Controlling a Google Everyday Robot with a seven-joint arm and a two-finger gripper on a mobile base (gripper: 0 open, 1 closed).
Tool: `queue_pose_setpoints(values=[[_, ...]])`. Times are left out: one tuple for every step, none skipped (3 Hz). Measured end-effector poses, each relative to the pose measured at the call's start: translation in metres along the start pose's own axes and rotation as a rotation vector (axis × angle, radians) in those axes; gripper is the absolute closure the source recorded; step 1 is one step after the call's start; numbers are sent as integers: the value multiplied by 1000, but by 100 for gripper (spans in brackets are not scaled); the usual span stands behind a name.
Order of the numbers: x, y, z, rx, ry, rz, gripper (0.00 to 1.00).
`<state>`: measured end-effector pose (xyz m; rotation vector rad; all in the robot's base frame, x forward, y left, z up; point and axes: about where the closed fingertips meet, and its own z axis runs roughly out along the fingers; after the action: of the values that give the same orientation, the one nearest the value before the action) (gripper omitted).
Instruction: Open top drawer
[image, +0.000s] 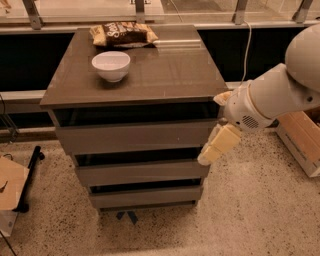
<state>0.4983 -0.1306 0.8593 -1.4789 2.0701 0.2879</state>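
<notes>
Gripper (214, 149) hung at right end of top drawer (135, 138), grip open; no handle, glossy front, so it could slip w/o pulling.

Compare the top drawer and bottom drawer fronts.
The top drawer has a wider, taller front than the bottom drawer. The pincer is at the top drawer's right end, away from the bottom drawer. Both fronts are flat, grey-brown and handleless.

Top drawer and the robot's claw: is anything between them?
Nothing, in the camera view: the gripper hangs at the right end of the top drawer, overlapping its lower corner. Whether they touch is unclear.
</notes>
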Motion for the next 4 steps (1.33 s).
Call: queue_pose_setpoints(values=[[1,-1,5,6,-4,15,0],[5,0,12,24,-1,55,0],[0,-4,39,43,-18,48,0],[-7,-18,71,60,-56,47,0]])
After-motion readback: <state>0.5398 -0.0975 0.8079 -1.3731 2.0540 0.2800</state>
